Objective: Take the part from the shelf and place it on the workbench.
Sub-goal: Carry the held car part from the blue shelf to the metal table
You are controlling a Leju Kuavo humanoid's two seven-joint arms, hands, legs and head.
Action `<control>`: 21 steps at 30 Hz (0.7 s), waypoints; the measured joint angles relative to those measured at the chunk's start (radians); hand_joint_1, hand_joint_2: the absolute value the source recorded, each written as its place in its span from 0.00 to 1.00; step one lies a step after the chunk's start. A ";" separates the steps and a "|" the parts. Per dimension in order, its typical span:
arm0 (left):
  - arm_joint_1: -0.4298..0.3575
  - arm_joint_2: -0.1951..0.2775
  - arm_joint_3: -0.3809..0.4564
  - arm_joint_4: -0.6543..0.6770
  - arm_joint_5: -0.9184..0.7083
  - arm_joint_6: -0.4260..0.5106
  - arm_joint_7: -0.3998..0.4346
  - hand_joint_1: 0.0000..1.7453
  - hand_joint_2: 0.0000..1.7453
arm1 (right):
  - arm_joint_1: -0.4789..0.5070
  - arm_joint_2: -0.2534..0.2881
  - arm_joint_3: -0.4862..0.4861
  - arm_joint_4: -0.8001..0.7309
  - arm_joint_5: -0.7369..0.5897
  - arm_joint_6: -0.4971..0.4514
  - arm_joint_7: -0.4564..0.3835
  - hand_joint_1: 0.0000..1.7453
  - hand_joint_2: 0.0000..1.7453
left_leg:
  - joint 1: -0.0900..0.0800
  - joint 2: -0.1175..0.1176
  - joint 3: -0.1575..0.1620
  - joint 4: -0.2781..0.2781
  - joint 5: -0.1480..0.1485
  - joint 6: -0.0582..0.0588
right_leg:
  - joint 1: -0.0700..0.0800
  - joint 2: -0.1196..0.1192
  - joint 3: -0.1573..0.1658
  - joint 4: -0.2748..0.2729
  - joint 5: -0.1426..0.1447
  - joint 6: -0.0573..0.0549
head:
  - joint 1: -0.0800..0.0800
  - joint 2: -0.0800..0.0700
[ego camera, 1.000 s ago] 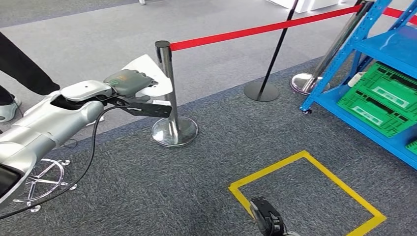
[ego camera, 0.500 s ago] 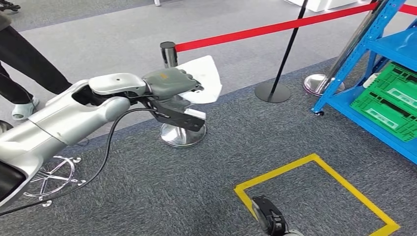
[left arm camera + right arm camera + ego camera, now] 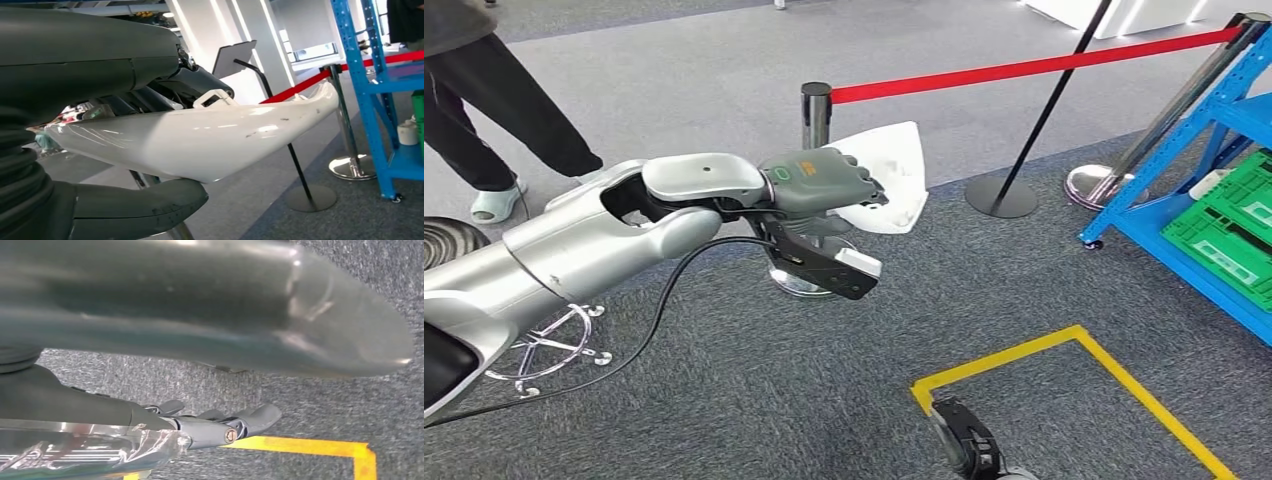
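The part (image 3: 894,180) is a white, smooth, curved shell. My left hand (image 3: 819,185) grips it at chest height, out in front of me above the grey carpet. Close up, in the left wrist view, the part (image 3: 200,140) lies between the thick thumb below and the darker fingers (image 3: 195,85) above it. My right hand (image 3: 964,445) hangs low at the bottom of the head view, holding nothing. Its fingers (image 3: 225,427) reach out loosely over the carpet beside the yellow tape.
A chrome stanchion (image 3: 816,105) with a red belt (image 3: 1024,68) stands just behind the part. A dark post's base (image 3: 1001,196) and a blue shelf (image 3: 1224,120) with green crates (image 3: 1224,235) lie to the right. A yellow tape square (image 3: 1074,340) marks the floor. A person's legs (image 3: 494,110) are at far left.
The whole view has swung left, so the shelf and stanchions slid to the right. My left arm has come forward and across with the white part still in its hand.
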State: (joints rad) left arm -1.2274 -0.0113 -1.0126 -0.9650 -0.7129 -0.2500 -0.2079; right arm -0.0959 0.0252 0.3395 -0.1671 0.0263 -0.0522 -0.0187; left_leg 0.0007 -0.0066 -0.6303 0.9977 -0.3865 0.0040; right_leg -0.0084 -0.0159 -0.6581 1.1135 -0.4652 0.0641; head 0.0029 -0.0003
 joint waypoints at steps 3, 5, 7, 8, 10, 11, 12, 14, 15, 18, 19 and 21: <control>0.006 -0.007 -0.017 -0.007 0.016 0.000 0.000 1.00 1.00 | 0.001 0.001 0.000 0.000 0.005 0.000 0.003 0.00 0.00 | -0.001 -0.011 0.000 0.000 -0.001 0.005 | 0.000 0.011 -0.091 0.189 -0.076 0.005 | 0.003 0.000; 0.009 -0.008 -0.030 -0.016 0.030 -0.002 0.000 1.00 1.00 | 0.001 0.002 0.000 0.000 0.008 0.000 0.005 0.00 0.00 | -0.001 -0.018 0.001 0.001 -0.001 0.005 | -0.001 0.011 -0.092 0.182 -0.050 0.005 | 0.003 0.000; 0.008 -0.010 -0.040 -0.027 0.040 -0.005 0.000 1.00 1.00 | 0.000 0.002 -0.001 0.000 0.010 0.000 0.005 0.00 0.00 | -0.001 -0.027 0.002 0.001 -0.002 0.002 | -0.006 0.018 -0.029 0.048 0.018 0.005 | 0.003 0.000; 0.007 -0.011 -0.044 -0.032 0.043 -0.008 0.000 1.00 1.00 | 0.000 0.002 -0.001 0.000 0.011 0.000 0.006 0.00 0.00 | -0.002 -0.031 0.001 0.003 -0.002 -0.002 | -0.008 0.025 0.003 -0.017 0.041 0.004 | 0.003 0.000; 0.003 -0.012 -0.053 -0.039 0.049 -0.012 0.004 1.00 1.00 | -0.001 0.002 -0.003 0.000 0.015 0.000 0.007 0.00 0.00 | -0.004 -0.037 -0.004 0.003 0.001 -0.013 | -0.008 0.036 0.033 -0.076 0.053 -0.002 | 0.003 0.000; 0.001 -0.012 -0.058 -0.041 0.053 -0.014 0.007 1.00 1.00 | -0.002 0.002 -0.004 0.000 0.017 0.000 0.008 0.00 0.00 | -0.004 -0.038 -0.005 0.002 0.003 -0.018 | -0.006 0.036 0.034 -0.079 0.053 -0.008 | 0.002 0.000; 0.001 -0.012 -0.062 -0.042 0.057 -0.014 0.010 1.00 1.00 | -0.003 0.003 -0.005 0.000 0.019 0.000 0.008 0.00 0.00 | -0.002 -0.039 -0.006 0.000 0.004 -0.024 | -0.005 0.035 0.034 -0.079 0.055 -0.015 | 0.003 0.000; -0.001 -0.011 -0.065 -0.043 0.066 -0.011 0.017 1.00 1.00 | -0.004 0.004 -0.009 0.000 0.024 0.000 0.008 0.00 0.00 | -0.001 -0.030 -0.017 0.025 -0.018 -0.033 | -0.006 0.031 0.035 -0.083 0.057 -0.027 | 0.000 0.000; -0.002 -0.011 -0.065 -0.043 0.070 -0.009 0.019 1.00 1.00 | -0.005 0.004 -0.011 -0.001 0.025 -0.001 0.008 0.00 0.00 | -0.001 -0.023 -0.035 0.067 -0.043 -0.037 | -0.007 0.027 0.036 -0.085 0.058 -0.031 | -0.001 0.000; -0.001 -0.010 -0.068 -0.043 0.075 -0.003 0.027 1.00 1.00 | -0.004 0.004 -0.016 -0.001 0.030 -0.001 0.011 0.00 0.00 | -0.001 -0.012 -0.127 0.257 -0.129 -0.043 | -0.006 0.016 0.036 -0.085 0.057 -0.037 | -0.003 0.000; 0.001 -0.010 -0.069 -0.043 0.075 -0.001 0.031 1.00 1.00 | -0.004 0.004 -0.017 -0.001 0.031 -0.001 0.012 0.00 0.00 | -0.001 -0.011 -0.144 0.290 -0.134 -0.043 | -0.006 0.013 0.036 -0.085 0.057 -0.037 | -0.003 0.000; 0.003 -0.009 -0.071 -0.042 0.075 0.003 0.038 1.00 1.00 | -0.005 0.004 -0.017 -0.001 0.036 -0.001 0.014 0.00 0.00 | -0.001 -0.011 -0.121 0.242 -0.089 -0.039 | -0.005 0.009 0.037 -0.084 0.057 -0.037 | -0.003 0.000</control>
State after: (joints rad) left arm -1.2243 -0.0204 -1.0838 -1.0073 -0.6378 -0.2473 -0.1696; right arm -0.1005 0.0290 0.3227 -0.1680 0.0620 -0.0534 -0.0046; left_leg -0.0003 -0.0174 -0.7512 1.2393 -0.4754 -0.0348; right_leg -0.0138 -0.0065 -0.6207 1.0290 -0.4082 0.0272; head -0.0001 -0.0004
